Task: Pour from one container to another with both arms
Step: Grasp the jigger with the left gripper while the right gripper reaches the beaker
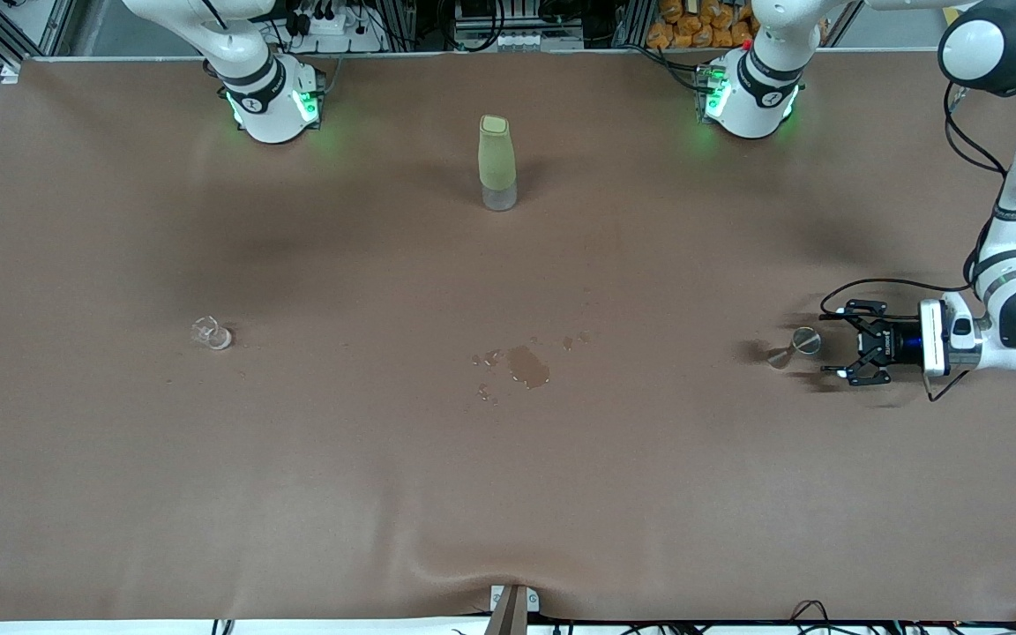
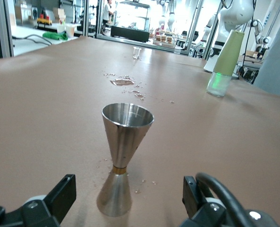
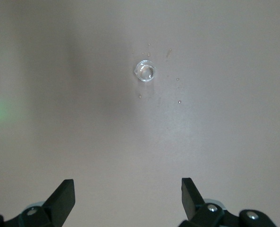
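On the brown table [image 1: 384, 485], upright: a steel double-cone jigger [image 1: 795, 347], taken here as the landmark. Standing toward the left arm's end of the table.

Left gripper [image 1: 836, 342] lying low and level just beside the jigger, pointed at it, fingers spread wide with nothing between them. Not touching the jigger, as far as can be told. In the left wrist view, jigger [image 2: 122, 156] upright between the two black fingertips [image 2: 64, 191] and a little ahead of them, upper cup open, a thin gold band at the waist, small drops on the table around its foot.

Toward the right arm's end from the jigger, near the middle of the table: a puddle of spilled liquid [image 1: 527, 364] with smaller drops around.

Farther from the front camera than the jigger, and toward the table's middle: a tall pale green bottle [image 1: 497, 162] with clear base, standing upright.

Well apart from the jigger, toward the right arm's end: a small clear glass [image 1: 213, 334].

Right gripper [image 3: 129, 198] only just seen at the left edge of the front view, by its fingertips; in the right wrist view hanging high above the small glass, looking straight down, fingers wide apart, holding nothing.
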